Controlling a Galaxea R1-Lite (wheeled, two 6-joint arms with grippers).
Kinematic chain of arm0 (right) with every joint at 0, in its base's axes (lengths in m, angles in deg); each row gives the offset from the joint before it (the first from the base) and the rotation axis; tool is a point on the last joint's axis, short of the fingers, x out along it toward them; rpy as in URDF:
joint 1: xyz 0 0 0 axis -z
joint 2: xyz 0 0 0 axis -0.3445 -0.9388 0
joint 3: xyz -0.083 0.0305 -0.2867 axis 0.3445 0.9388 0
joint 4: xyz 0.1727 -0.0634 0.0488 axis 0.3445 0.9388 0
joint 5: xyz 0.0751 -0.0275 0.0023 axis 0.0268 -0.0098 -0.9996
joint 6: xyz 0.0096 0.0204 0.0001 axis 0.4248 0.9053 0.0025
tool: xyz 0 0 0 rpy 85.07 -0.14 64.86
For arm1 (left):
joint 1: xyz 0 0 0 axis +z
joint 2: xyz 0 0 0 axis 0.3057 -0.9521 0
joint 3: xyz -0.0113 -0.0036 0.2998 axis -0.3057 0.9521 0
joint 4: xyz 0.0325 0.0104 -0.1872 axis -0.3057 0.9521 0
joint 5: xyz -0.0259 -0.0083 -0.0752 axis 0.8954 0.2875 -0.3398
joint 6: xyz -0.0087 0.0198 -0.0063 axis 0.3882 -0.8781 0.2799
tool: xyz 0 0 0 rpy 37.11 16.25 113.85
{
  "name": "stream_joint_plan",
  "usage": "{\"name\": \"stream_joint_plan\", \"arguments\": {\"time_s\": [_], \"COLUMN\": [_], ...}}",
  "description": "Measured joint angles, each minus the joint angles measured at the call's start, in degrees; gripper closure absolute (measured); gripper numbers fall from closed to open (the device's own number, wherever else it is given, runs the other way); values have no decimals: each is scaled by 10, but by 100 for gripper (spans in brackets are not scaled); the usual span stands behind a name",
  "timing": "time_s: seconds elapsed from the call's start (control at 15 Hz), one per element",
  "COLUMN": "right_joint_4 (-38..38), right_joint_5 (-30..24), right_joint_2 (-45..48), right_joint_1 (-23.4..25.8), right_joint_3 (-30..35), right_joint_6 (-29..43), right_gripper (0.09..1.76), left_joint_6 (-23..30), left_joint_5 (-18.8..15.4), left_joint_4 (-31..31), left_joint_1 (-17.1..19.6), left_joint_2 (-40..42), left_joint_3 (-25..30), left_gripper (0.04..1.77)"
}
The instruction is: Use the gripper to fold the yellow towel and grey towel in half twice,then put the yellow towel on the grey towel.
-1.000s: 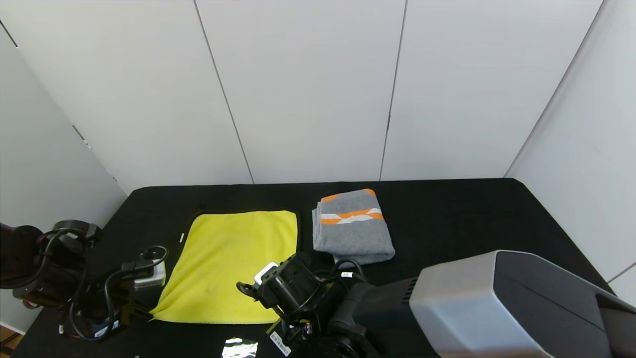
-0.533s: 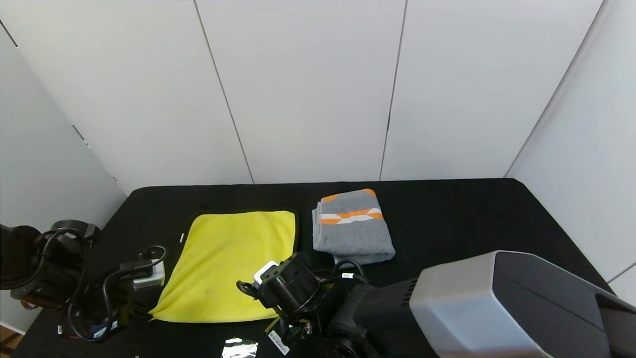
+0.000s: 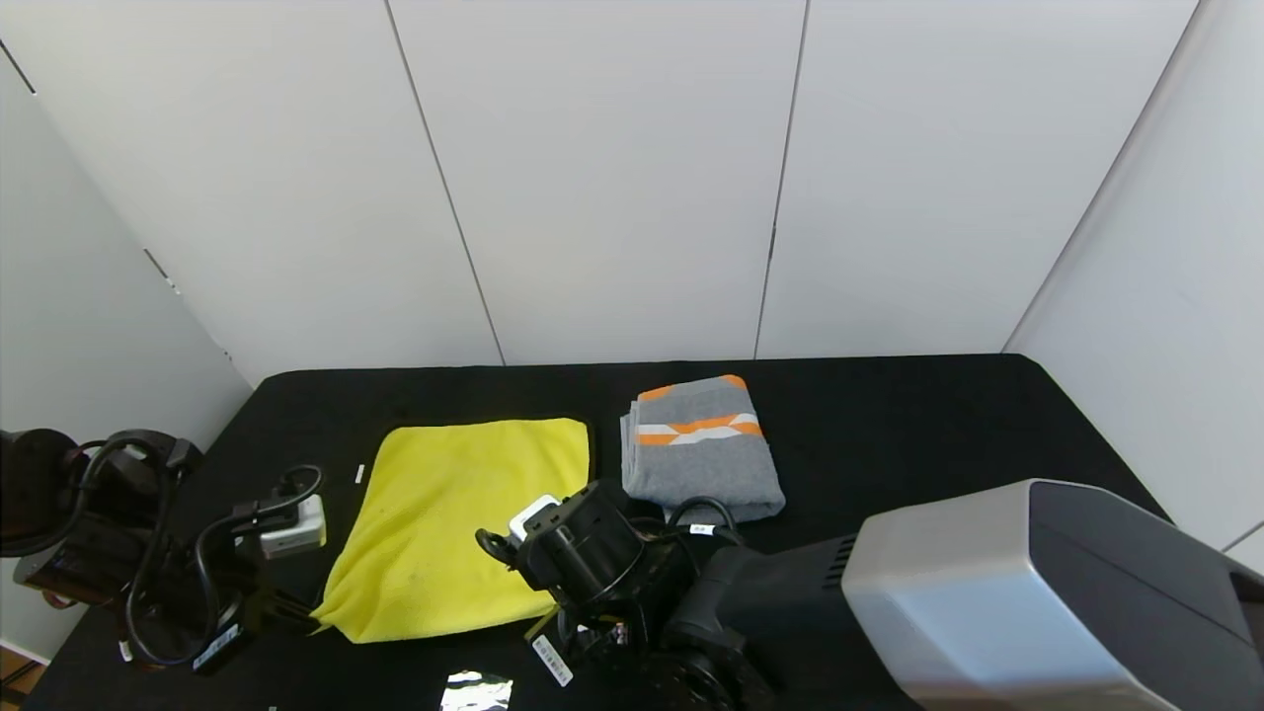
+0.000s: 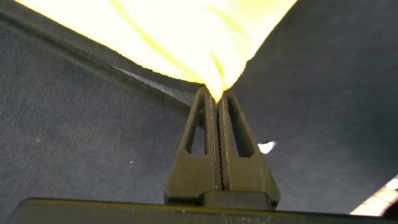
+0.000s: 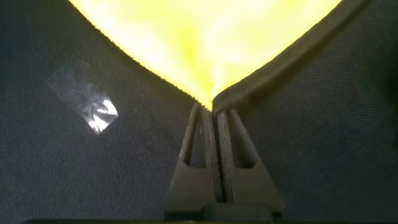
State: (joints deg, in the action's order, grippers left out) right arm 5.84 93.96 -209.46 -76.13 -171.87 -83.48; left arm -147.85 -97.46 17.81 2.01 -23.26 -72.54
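Observation:
The yellow towel (image 3: pixel 459 518) lies spread on the black table (image 3: pixel 889 434), left of centre. My left gripper (image 4: pixel 217 94) is shut on its near left corner, which is pinched and raised a little off the cloth. My right gripper (image 5: pixel 211 109) is shut on the near right corner, where the dark edge trim (image 5: pixel 280 62) runs off to one side. In the head view the right wrist (image 3: pixel 578 548) hides that corner. The grey towel (image 3: pixel 701 449) sits folded into a compact stack to the right of the yellow one, orange and white band toward the back.
A strip of clear tape (image 3: pixel 476 689) sticks to the table near the front edge, also seen as tape (image 5: pixel 87 102). A small white tag (image 3: pixel 360 474) lies left of the yellow towel. White wall panels (image 3: pixel 612 178) close the back and sides.
The right gripper has shut on the yellow towel's near right corner. Both arms have moved slightly away from me, and the towel's near edge has drawn in and lifted.

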Motion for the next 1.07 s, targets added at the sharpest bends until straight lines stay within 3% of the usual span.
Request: {"name": "stream_joint_plan", "arguments": {"time_s": [0.33, 1.07], "right_joint_4": [0, 5], "right_joint_5": [-1, -1], "right_joint_2": [9, 13], "right_joint_1": [10, 36], "right_joint_3": [-6, -50], "right_joint_6": [0, 1], "right_gripper": [171, 171], "left_joint_6": [13, 90], "left_joint_5": [-28, -57], "left_joint_4": [90, 98], "left_joint_1": [-4, -20], "left_joint_2": [-2, -10], "left_joint_3": [-59, -123], "left_gripper": [171, 171]}}
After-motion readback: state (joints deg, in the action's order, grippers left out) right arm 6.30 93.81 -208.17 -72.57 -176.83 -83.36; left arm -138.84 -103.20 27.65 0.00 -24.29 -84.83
